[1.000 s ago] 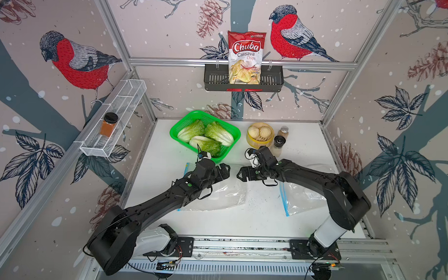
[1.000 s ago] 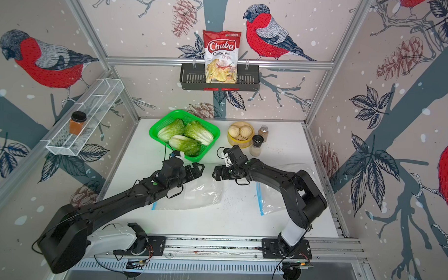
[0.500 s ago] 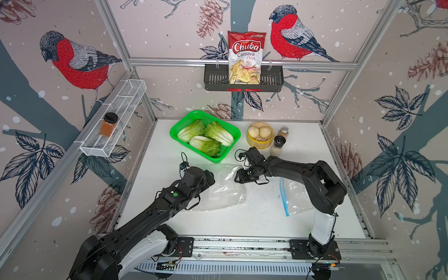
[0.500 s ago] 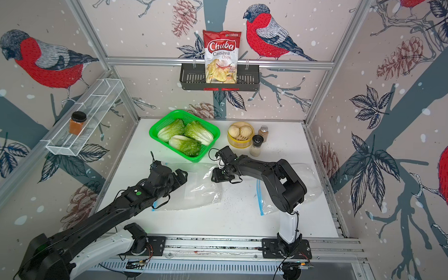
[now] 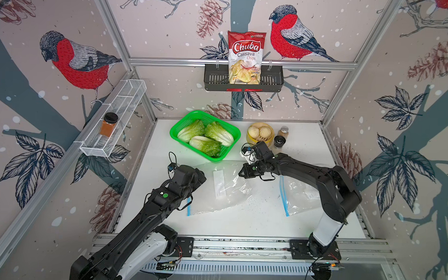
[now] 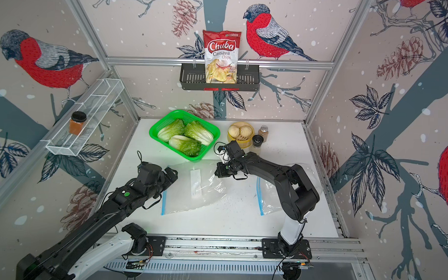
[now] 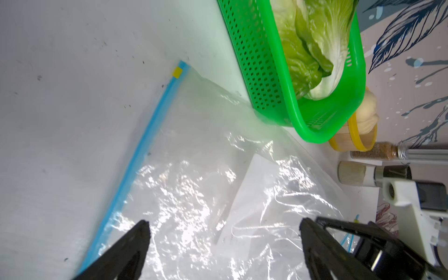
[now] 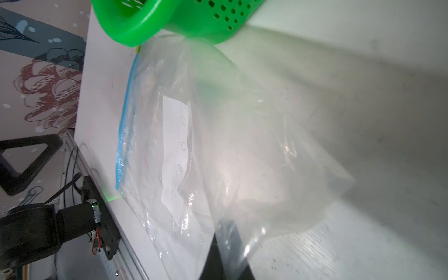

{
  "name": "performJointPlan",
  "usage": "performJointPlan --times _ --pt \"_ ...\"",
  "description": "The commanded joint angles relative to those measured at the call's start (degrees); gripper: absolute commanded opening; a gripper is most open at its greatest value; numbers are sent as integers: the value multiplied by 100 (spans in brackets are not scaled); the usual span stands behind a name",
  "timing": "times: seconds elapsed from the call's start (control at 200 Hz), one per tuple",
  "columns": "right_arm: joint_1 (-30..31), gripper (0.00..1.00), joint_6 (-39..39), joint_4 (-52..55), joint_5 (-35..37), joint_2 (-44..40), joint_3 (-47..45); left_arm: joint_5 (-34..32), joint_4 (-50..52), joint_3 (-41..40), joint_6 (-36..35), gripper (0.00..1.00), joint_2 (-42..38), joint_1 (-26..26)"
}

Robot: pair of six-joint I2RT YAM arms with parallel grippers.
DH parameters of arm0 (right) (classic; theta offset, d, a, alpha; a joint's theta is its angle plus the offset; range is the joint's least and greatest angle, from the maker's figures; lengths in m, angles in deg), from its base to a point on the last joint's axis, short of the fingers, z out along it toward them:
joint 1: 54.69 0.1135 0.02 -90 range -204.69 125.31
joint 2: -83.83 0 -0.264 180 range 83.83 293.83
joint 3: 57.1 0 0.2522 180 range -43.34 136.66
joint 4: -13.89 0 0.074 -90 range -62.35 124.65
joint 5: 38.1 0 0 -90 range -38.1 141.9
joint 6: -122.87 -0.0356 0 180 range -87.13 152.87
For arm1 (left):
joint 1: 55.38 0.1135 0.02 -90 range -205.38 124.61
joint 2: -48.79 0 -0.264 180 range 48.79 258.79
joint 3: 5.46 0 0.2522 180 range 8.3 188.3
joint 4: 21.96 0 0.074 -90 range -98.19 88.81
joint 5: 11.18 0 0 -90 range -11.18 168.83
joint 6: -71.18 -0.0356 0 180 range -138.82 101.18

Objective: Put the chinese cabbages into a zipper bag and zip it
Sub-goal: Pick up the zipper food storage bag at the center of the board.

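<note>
Chinese cabbages point(image 5: 205, 137): 3 heads, white bases and crinkled green tops, packed side by side in the green basket point(image 5: 226, 151) at the back of the tabletop point(image 5: 253, 223). Not yet bagged.

Zipper bag point(image 5: 228, 194): clear and crumpled, lying on the tabletop in front of the basket, between my 2 arms. One edge runs up against the basket's wall. White label point(image 5: 219, 184) faces up. The blue zip strip point(image 7: 135, 155) is on my left arm's side, with the yellow slider point(image 7: 177, 72) at the strip's basket end.

Left end effector point(image 7: 223, 223): jaws wide apart, nothing between them. It hangs over the bag, just inside the zip strip.

Right end effector point(image 5: 242, 172): jaws closed, pinching the bag's plastic at the end away from the zip. In the right wrist view the film is drawn up to my fingers point(image 8: 219, 254) (dark shapes seen through the plastic).

Other bag point(image 5: 300, 197): also clear with a blue strip, flat under my right arm, apart from the pinched one.

Bun steamer point(image 5: 260, 133) and 2 spice jars point(image 5: 279, 142) stand just beside the basket, behind my right wrist.
</note>
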State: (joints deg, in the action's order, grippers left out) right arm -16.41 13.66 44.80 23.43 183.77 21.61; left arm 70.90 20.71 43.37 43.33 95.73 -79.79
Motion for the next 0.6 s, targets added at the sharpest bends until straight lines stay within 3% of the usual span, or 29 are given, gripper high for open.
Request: performJointPlan --times 0.0,0.21,0.325,0.46,0.59 --pt "-157 0 271 95 -413 -342 -105 356 319 241 -649 96 -5 434" --pt "-642 0 389 228 -1037 -893 -99 1095 218 353 -1343 94 256 1113" --pt "-768 0 371 285 -1237 -1079 -39 1510 -248 154 -1411 91 341 1166" --pt "-787 0 310 318 -1517 -1128 30 2191 -1001 -229 -1346 80 417 1194" --pt "-748 0 232 414 -1772 -1469 80 2052 -948 -213 -1284 79 182 1199"
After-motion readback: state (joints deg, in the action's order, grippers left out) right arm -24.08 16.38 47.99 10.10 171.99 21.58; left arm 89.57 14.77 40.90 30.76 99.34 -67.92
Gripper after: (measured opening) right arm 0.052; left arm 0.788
